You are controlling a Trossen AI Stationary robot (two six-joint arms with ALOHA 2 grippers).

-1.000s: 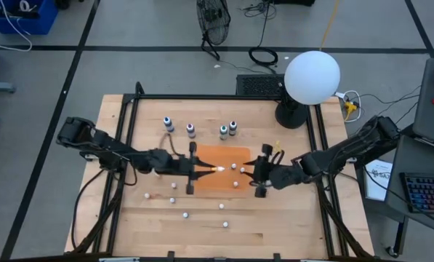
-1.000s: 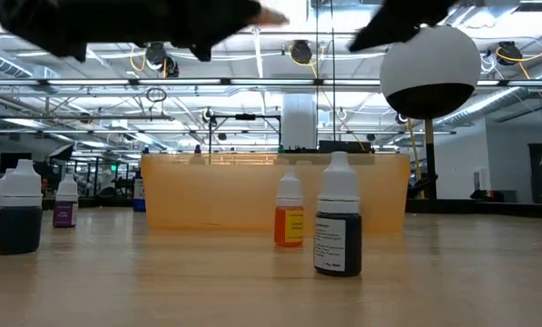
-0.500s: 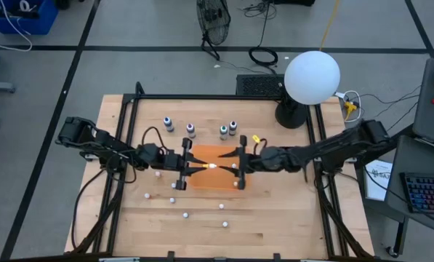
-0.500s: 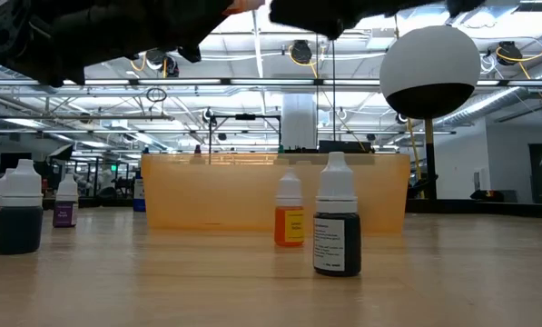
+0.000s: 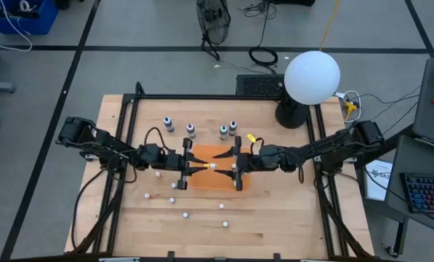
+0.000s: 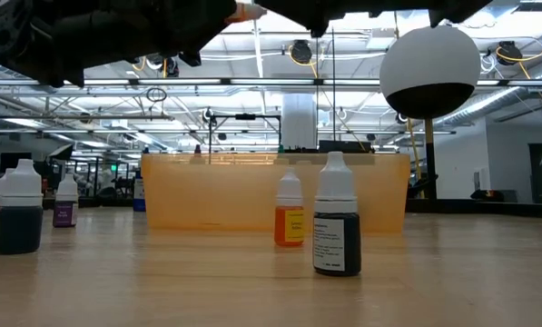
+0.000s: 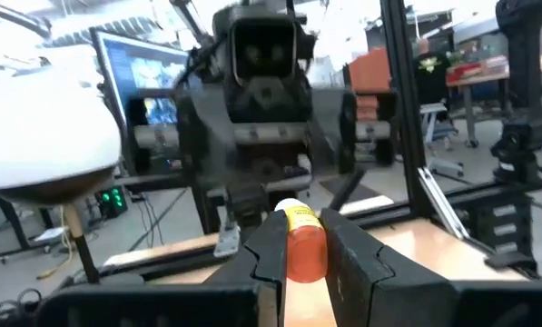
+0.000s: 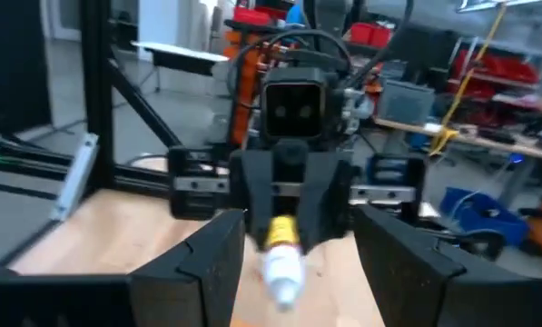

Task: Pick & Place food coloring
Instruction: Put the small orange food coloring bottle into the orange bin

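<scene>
Left end effector (image 5: 196, 167) is clamped on a small bottle (image 5: 210, 166) with an orange-yellow body and a pale cap, held lying level in the air above the orange tray (image 5: 220, 181) at the middle of the table (image 5: 275, 225). In the left wrist view the two dark fingers (image 7: 267, 250) press against both sides of that bottle (image 7: 303, 240). Right end effector (image 5: 227, 164) faces it from the opposite side, its fingers spread apart with the bottle's capped end between them; in the right wrist view the wide fingers (image 8: 218, 259) stand clear of the pale cap (image 8: 282, 270) on either side, not touching it.

Four food coloring bottles (image 5: 190, 130) stand upright in a loose row near the table's far edge, beyond the tray: two toward the left and two close together toward the right (image 5: 227, 129). In the low view a dark-bodied bottle (image 6: 336, 229) and an orange one (image 6: 290, 211) stand in front of the translucent orange tray wall (image 6: 207, 195), with a dark bottle (image 6: 18, 218) and a purple one (image 6: 65, 203) off to the side.

Small white-capped bottles stand scattered on the wood toward the near edge. A white globe lamp (image 5: 312, 78) stands at the far right corner.
</scene>
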